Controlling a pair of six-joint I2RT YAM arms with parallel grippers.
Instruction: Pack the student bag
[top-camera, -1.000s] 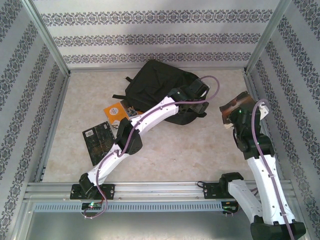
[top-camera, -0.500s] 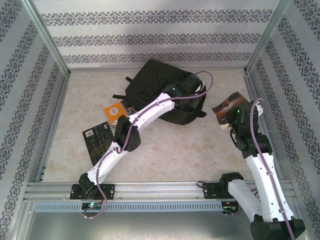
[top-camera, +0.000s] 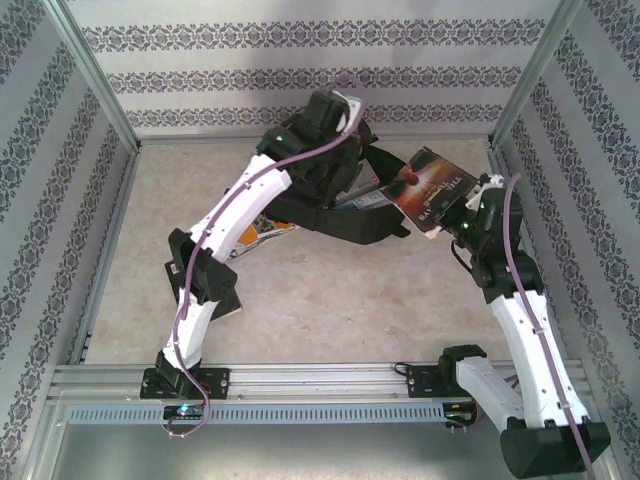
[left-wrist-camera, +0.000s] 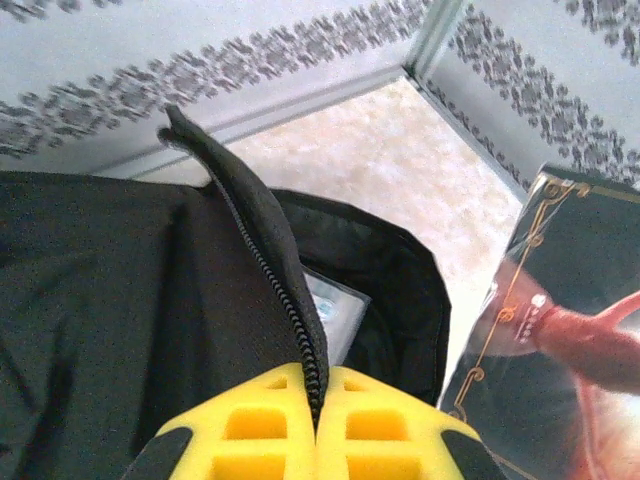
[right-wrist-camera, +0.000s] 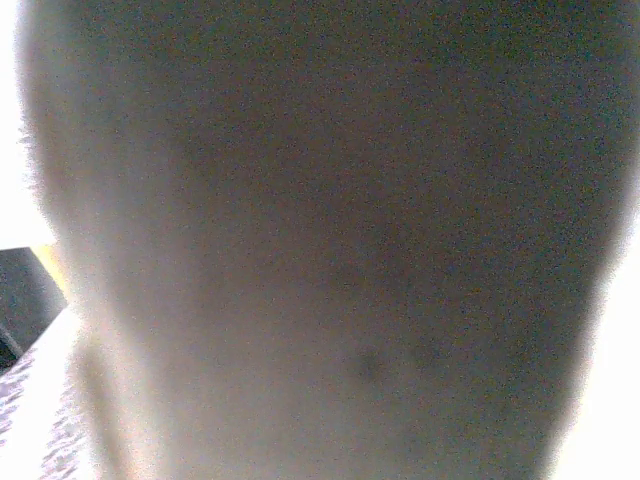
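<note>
Top external: just left of the bag (top-camera: 345, 215), an orange book (top-camera: 262, 229) peeks out from under the left arm, on the table (top-camera: 330, 300). At the bag's right edge the right gripper (top-camera: 455, 218) is clamped on a corner of a dark book (top-camera: 432, 188) and holds it off the table, tilted, cover up. A second ago that book hung well to the right of the bag; now it leans over the bag's right side. The right wrist view is a brownish-grey blur.

The bag lies on the far half of the table, as before, but its mouth now gapes toward the dark book, and a pale flat thing (left-wrist-camera: 335, 305) shows inside.

Farthest, above the bag's far side, is the left gripper (left-wrist-camera: 318, 388) — its yellow fingers (left-wrist-camera: 255, 420) are pressed together on the zip edge (left-wrist-camera: 270, 240) and hold that flap up. A second ago the gripper sat low at the bag's right side.
</note>
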